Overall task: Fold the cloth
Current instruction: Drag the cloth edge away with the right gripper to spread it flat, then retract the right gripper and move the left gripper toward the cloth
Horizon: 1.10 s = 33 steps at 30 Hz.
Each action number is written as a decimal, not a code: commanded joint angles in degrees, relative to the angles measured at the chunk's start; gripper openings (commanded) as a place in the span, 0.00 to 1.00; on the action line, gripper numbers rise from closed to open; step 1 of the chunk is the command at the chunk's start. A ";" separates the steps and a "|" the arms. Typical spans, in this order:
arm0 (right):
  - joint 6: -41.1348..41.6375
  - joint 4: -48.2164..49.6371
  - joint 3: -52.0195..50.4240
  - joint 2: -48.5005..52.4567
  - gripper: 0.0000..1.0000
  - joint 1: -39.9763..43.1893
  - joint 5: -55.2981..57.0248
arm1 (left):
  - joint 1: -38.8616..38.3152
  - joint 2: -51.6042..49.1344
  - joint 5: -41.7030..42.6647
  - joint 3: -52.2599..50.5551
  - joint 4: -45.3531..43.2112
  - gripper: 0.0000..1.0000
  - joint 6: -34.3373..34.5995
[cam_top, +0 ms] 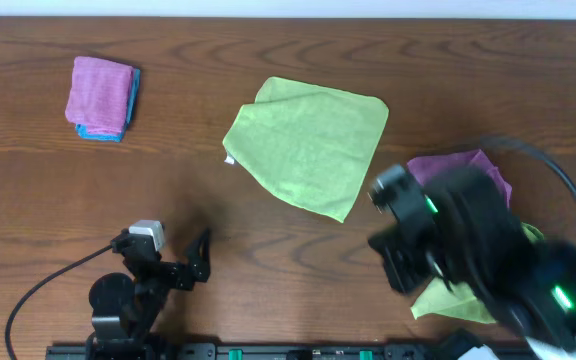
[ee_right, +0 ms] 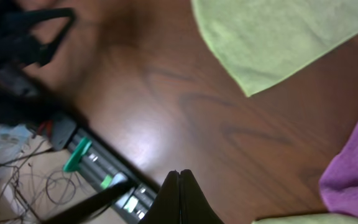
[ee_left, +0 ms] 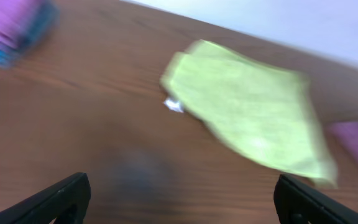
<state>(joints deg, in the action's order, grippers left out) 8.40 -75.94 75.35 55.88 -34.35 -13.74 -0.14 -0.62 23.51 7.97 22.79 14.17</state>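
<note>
A light green cloth [cam_top: 308, 145] lies spread out, a little rumpled, in the middle of the wooden table; it also shows in the left wrist view [ee_left: 253, 112] and the right wrist view [ee_right: 278, 34]. My left gripper [cam_top: 200, 262] is open and empty near the front left edge, well short of the cloth; its fingertips frame bare wood [ee_left: 179, 199]. My right gripper [ee_right: 180, 186] is shut and empty, above the table to the front right of the cloth. Its fingers show from overhead, at the arm's left end.
A folded stack of pink and blue cloths [cam_top: 103, 97] lies at the back left. A purple cloth [cam_top: 468, 168] and another green cloth [cam_top: 453, 305] lie at the right, partly under the right arm. The mounting rail [cam_top: 268, 350] runs along the front edge.
</note>
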 commanded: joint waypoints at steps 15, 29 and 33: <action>4.44 -3.21 -3.10 -22.16 0.99 -2.91 -13.66 | -0.26 0.37 14.82 -1.16 -0.55 0.95 46.86; 4.17 -2.73 -3.13 -22.14 0.99 -2.91 -8.68 | -0.26 0.37 16.94 -1.16 -1.64 1.00 41.92; 4.20 -2.49 -3.15 -22.14 0.99 -2.91 -5.60 | -0.26 -0.63 14.10 -1.16 -3.19 0.91 39.65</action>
<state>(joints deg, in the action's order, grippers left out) 11.81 -78.63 72.58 33.71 -36.77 -22.24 -0.14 -0.64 38.79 7.57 20.56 57.41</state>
